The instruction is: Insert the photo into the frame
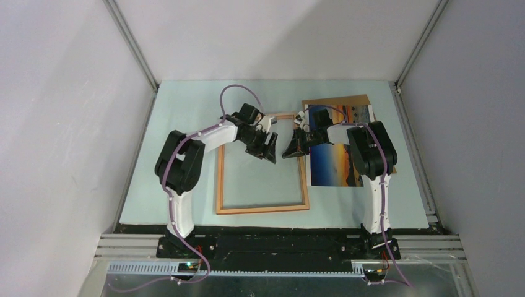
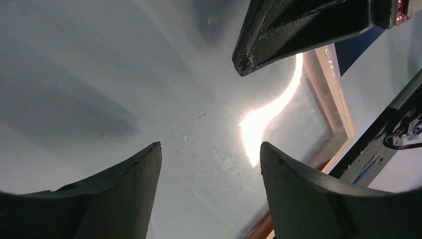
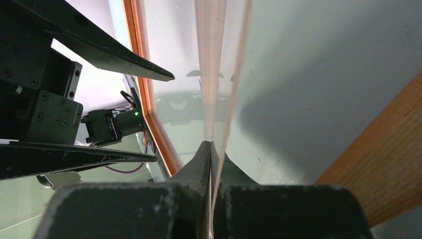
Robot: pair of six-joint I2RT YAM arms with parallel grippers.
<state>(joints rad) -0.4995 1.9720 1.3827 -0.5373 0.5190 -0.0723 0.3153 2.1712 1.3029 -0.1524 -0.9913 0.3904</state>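
The frame [image 1: 262, 209], thin orange-brown wood around a clear pane, lies flat mid-table. To its right the photo [image 1: 334, 162], a sunset print, rests on a brown board. My right gripper [image 1: 291, 150] hovers over the frame's right rail. In the right wrist view it [image 3: 210, 145] is shut on a thin pale sheet [image 3: 211, 74] seen edge-on, which looks like a clear sheet's edge. My left gripper [image 1: 267, 150] hangs over the pane's upper part. It [image 2: 210, 145] is open with only the glass beneath. The frame's rail [image 2: 334, 94] runs at the right of that view.
The brown backing board [image 1: 347, 101] sticks out behind the photo, and the frame's rail shows in the right wrist view. The two grippers face each other a few centimetres apart. White walls enclose the pale table [image 1: 186, 124]; a metal rail runs along the near edge.
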